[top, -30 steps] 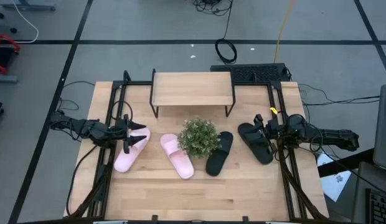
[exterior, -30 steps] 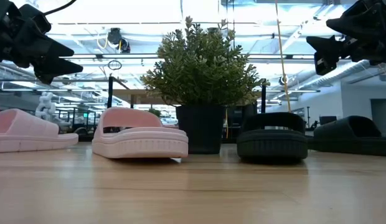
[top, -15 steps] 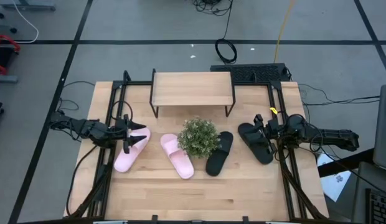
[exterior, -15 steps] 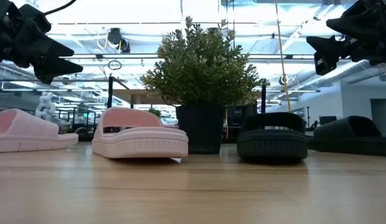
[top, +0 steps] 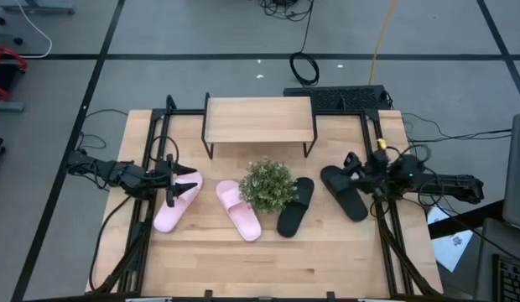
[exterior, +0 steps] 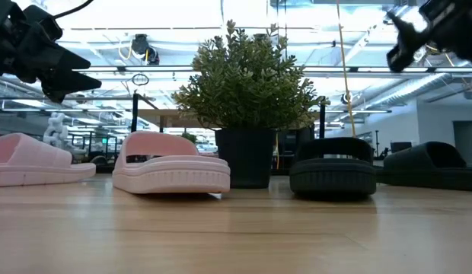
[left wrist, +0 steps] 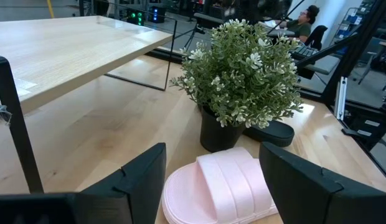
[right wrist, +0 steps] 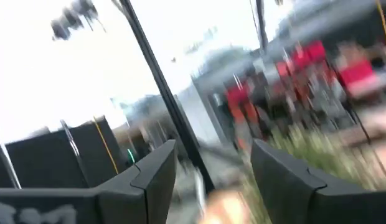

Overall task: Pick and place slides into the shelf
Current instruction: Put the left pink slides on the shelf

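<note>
High view: the wooden table (top: pixel 268 264) fills the middle of the frame, and the shelf (top: pixel 258 120) stands at its upper centre, its light plank top bare and nothing visible beneath it. Below the shelf, a small green plant (top: pixel 267 185) in a dark pot sits mid-table. The four slides lie in a loose row across the middle band. The outer pink slide (top: pixel 175 205) is at centre left, angled, with the left gripper (top: pixel 186 179) held just over its upper end, fingers spread and gripping nothing. The inner pink slide (top: pixel 238 210) lies just left of the plant, and the inner black slide (top: pixel 295 205) touches the plant's right side. The outer black slide (top: pixel 344 192) lies at centre right, with the right gripper (top: pixel 354 165) beside its upper right edge.

In the low view the left gripper (exterior: pixel 65 72) hangs in the upper left above the outer pink slide (exterior: pixel 34 160), and the right gripper (exterior: pixel 403 46) hangs in the upper right, clear of the outer black slide (exterior: pixel 430 166). The inner pink slide (exterior: pixel 169 164) and inner black slide (exterior: pixel 333 167) flank the plant pot (exterior: pixel 247 157).

The left wrist view shows open fingers (left wrist: pixel 140 183) framing the inner pink slide (left wrist: pixel 218 190), with the plant (left wrist: pixel 243 81) behind it. The right wrist view is smeared, yet its two fingers (right wrist: pixel 155 171) stand apart with nothing between them.

No brand mark, label or writing can be read on any slide, on the shelf or on the arms.
</note>
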You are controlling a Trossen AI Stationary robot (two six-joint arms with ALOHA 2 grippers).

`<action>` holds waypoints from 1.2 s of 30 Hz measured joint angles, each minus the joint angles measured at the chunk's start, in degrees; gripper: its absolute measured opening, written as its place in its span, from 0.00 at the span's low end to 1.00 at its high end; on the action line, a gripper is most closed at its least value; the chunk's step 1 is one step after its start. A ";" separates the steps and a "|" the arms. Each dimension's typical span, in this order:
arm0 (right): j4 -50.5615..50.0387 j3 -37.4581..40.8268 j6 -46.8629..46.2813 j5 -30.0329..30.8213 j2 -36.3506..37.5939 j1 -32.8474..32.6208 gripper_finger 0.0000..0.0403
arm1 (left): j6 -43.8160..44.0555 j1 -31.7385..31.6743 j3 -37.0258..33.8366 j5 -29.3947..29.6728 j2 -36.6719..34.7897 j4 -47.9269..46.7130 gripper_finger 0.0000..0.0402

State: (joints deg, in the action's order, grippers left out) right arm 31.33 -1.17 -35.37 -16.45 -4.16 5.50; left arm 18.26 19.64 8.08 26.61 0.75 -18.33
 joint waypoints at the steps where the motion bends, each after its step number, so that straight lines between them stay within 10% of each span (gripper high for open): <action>1: 4.02 0.00 -1.39 1.45 0.00 0.00 0.49 | 0.00 0.00 0.00 0.01 -0.01 -0.01 0.64; 11: 40.50 -2.08 14.18 9.12 0.00 0.00 0.49 | -0.01 0.00 -0.01 0.01 -0.01 0.05 0.64; 22: 35.32 -15.92 28.18 9.25 -8.90 0.00 0.49 | -0.33 0.00 -0.02 0.50 0.00 6.65 0.64; 30: 32.76 -26.56 29.00 8.94 -17.62 0.00 0.49 | -1.18 0.00 -0.01 1.75 -0.01 38.36 0.64; 36: 24.54 -31.33 29.00 8.83 -20.00 0.00 0.49 | -7.80 0.00 0.00 -10.84 0.00 56.92 0.64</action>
State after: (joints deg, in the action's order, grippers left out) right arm 55.87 -32.50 -6.37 -7.62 -24.16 5.50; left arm 10.46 19.64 8.08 15.77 0.75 38.60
